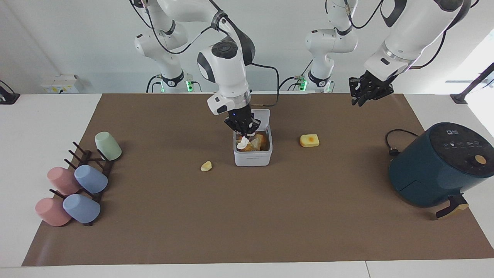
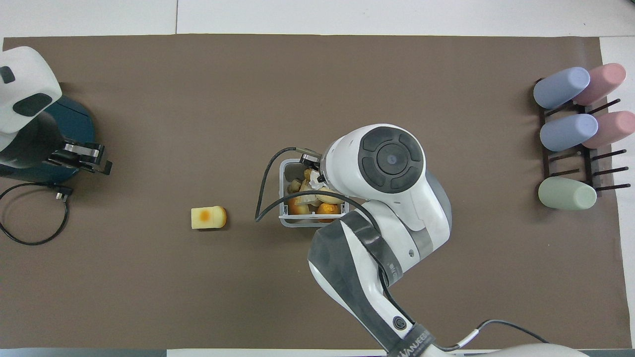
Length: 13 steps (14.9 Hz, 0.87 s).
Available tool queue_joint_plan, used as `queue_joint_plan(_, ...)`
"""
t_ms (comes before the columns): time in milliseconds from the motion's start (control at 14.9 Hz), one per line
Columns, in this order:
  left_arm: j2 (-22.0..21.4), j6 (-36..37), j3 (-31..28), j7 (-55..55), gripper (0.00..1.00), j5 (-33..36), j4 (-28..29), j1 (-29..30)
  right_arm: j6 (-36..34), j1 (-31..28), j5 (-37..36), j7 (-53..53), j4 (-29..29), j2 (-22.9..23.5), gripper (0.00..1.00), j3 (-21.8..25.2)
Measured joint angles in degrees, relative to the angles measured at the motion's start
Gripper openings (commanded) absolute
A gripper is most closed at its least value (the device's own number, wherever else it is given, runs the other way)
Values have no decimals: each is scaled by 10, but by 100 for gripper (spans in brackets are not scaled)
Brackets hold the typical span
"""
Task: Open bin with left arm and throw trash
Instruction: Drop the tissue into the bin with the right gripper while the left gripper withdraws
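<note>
Bin (image 1: 252, 157): we recorded it as our landmark, standing mid-worktop (image 1: 247, 216) on the brown mat, lid tipped up on the robots' side, the box already crowded with orange and pale scraps.

Right pincer (image 1: 244, 130): we found it directly over the open bin, clamped on the tissue wad (image 1: 242, 144), whose white tail hung down among the scraps inside. In the overhead view this arm's wrist covered much of the box.

Left pincer (image 1: 364, 95): we found it raised in the air well away from the bin, toward the left arm's end, near the teal appliance (image 1: 440, 165). We could not tell how far its fingers stood apart. That arm was moving.

Sponge block (image 1: 309, 140): lay on the mat beside the bin, toward the left arm's end, untouched.

Yellow scrap (image 1: 206, 166): lay near the bin, toward the right arm's end and slightly farther from the robots than it, untouched.

Cup rack (image 1: 90, 170): stood well apart from the bin at the right arm's end, holding pastel cups.

Step, as we judged it: lid-opening done; the tissue drop was in hand. The next move called for the right pincer to spread and free the wad inside the box, then rise straight clear of the upright lid. Two pieces would then remain.
</note>
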<state>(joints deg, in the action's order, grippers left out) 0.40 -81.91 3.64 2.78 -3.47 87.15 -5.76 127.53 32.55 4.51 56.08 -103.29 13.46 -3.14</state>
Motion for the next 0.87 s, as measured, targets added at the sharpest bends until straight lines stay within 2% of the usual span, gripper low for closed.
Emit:
queue_joint_plan(67, -1, 1, 0, 1, 100, 1, 0, 3, 3, 6, 0, 8, -1, 5, 30, 0)
queue_joint_plan(201, -3, -2, 0, 1, 100, 2, 5, 5, 4, 9, 0, 11, -1, 10, 80, 0)
queue_joint_plan(268, -5, -12, 0, 2, 100, 3, 14, 6, 3, 8, 0, 11, -1, 10, 94, 2)
queue_joint_plan(335, -7, -30, 1, 2, 100, 3, 31, 6, 0, 8, 0, 11, -1, 10, 100, 3)
queue_joint_plan(602, -27, -145, 3, 21, 100, 3, 159, 6, -28, 0, 0, 11, 0, -3, 100, 7)
queue_joint_plan(870, -36, -272, 10, 26, 100, 3, 287, -1, -40, -31, 0, 7, 1, -32, 100, 9)
